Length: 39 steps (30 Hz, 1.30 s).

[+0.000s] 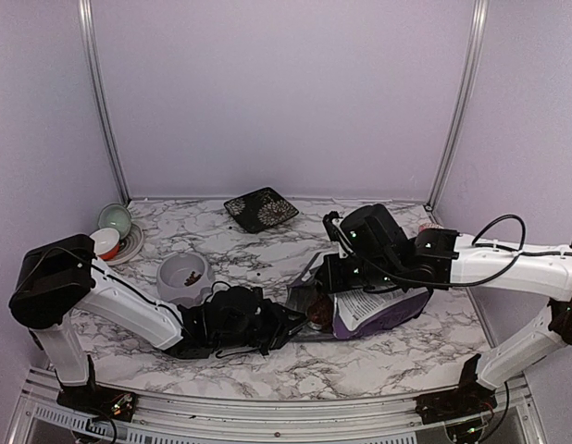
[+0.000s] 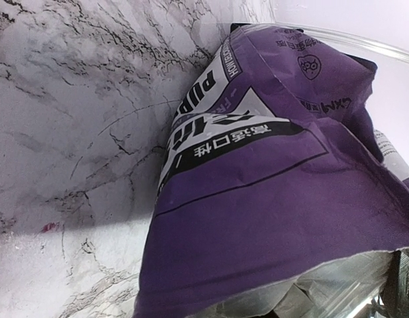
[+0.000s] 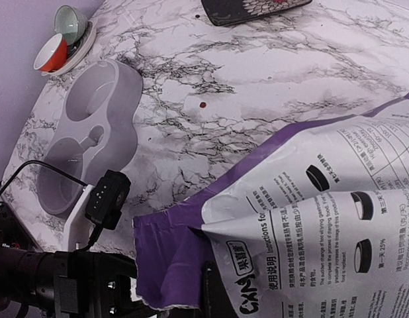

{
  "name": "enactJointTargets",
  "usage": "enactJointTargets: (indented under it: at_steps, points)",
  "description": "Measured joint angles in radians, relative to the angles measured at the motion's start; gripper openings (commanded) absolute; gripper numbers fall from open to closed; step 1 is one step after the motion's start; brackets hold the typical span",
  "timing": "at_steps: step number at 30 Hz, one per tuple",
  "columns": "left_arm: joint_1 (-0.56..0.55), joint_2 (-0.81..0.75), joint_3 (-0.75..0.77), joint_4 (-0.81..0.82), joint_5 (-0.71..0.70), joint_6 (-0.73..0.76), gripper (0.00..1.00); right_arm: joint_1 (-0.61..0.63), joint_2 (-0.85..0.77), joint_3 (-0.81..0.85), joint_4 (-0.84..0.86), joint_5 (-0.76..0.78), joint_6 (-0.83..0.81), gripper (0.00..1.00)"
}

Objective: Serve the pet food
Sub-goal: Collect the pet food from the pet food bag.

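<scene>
The top camera looks down from above and behind the arm bases, far enough from the purple bag (image 1: 379, 310) to show the whole marble table (image 1: 267, 365) around it. The left wrist camera sits low and very close at the bag's left side, facing it. The right wrist camera, just above the bag, looks left to the grey double bowl (image 3: 92, 132), which the top view shares.

The bag (image 3: 323, 218) reads "GXM" and "Instructions" on white; "GXM" on its purple front.
</scene>
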Motion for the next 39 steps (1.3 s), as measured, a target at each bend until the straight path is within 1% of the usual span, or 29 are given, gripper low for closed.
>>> enactJointTargets:
  at_steps: [6, 8, 12, 20, 29, 34, 39]
  points:
    - [-0.002, 0.019, 0.032, 0.001, -0.017, -0.002, 0.23, 0.000, -0.014, -0.008, 0.007, 0.003, -0.008, 0.00]
    - [-0.002, 0.025, 0.040, 0.001, -0.023, -0.001, 0.20, 0.000, -0.015, -0.008, 0.007, 0.003, -0.011, 0.00]
    - [-0.003, 0.029, 0.044, 0.002, -0.035, 0.002, 0.10, -0.001, -0.028, -0.017, 0.013, 0.005, -0.013, 0.00]
    - [-0.007, 0.029, 0.049, 0.015, -0.056, 0.013, 0.00, -0.003, -0.045, -0.028, 0.016, 0.006, -0.015, 0.00]
    - [-0.008, 0.029, 0.045, 0.020, -0.058, 0.059, 0.00, -0.006, -0.055, -0.042, 0.029, 0.006, -0.015, 0.00]
    - [-0.011, 0.032, 0.002, 0.092, -0.058, 0.097, 0.00, -0.006, -0.070, -0.058, 0.031, 0.001, -0.011, 0.00]
    - [-0.012, 0.033, -0.018, 0.132, -0.060, 0.161, 0.00, -0.006, -0.079, -0.061, 0.025, 0.000, -0.005, 0.00]
